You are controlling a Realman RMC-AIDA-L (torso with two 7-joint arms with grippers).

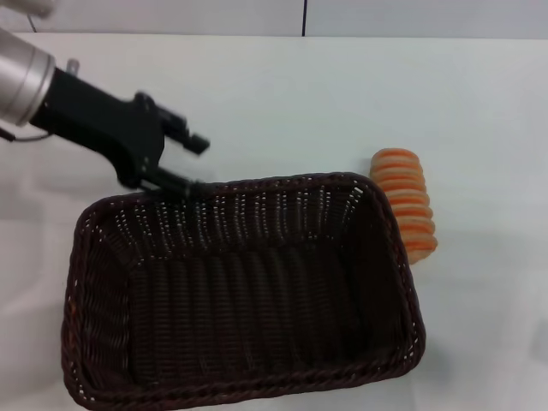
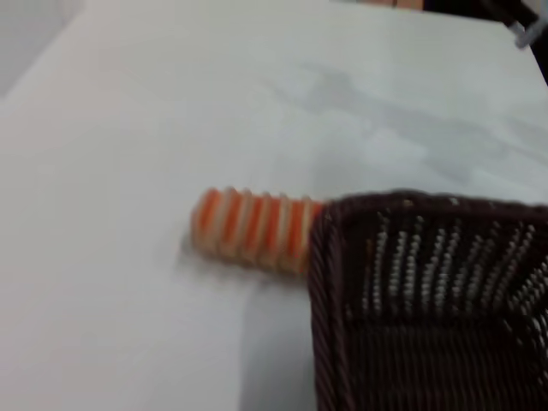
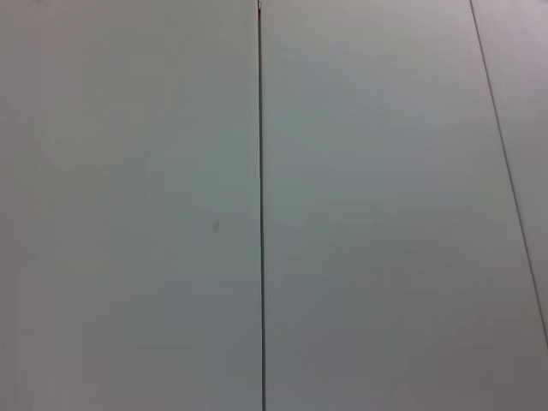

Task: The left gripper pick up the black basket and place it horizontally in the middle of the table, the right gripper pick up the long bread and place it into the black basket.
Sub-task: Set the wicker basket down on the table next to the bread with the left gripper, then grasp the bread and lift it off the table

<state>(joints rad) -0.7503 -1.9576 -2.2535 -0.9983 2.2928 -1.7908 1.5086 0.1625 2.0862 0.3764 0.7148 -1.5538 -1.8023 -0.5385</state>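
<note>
Dark brown woven wicker makes up the black basket (image 1: pixel 240 291), which sits on the white table (image 1: pixel 282 94) near the front edge, a little to the robot's left of the middle. Its long sides run across the table from left to right. The inside of the basket has nothing in it.

The left gripper (image 1: pixel 190 164) reaches in from the far left on a black arm with a silver wrist. Its two fingers are spread apart and hold nothing. The lower finger (image 1: pixel 175 183) is right at the braided rim on the far side of the basket, near the far left corner. The upper finger (image 1: pixel 190 139) sticks out above the table, clear of the rim.

The long bread (image 1: pixel 406 203) lies on the table just outside the basket's far right corner. It is very close to the rim there, maybe touching. Its orange ridges face up. The left wrist view shows the bread (image 2: pixel 253 228) lying beside a corner of the basket (image 2: pixel 428 300).

The right gripper cannot be seen. Its wrist camera shows only a plain grey wall (image 3: pixel 128 214) with thin lines down it.
</note>
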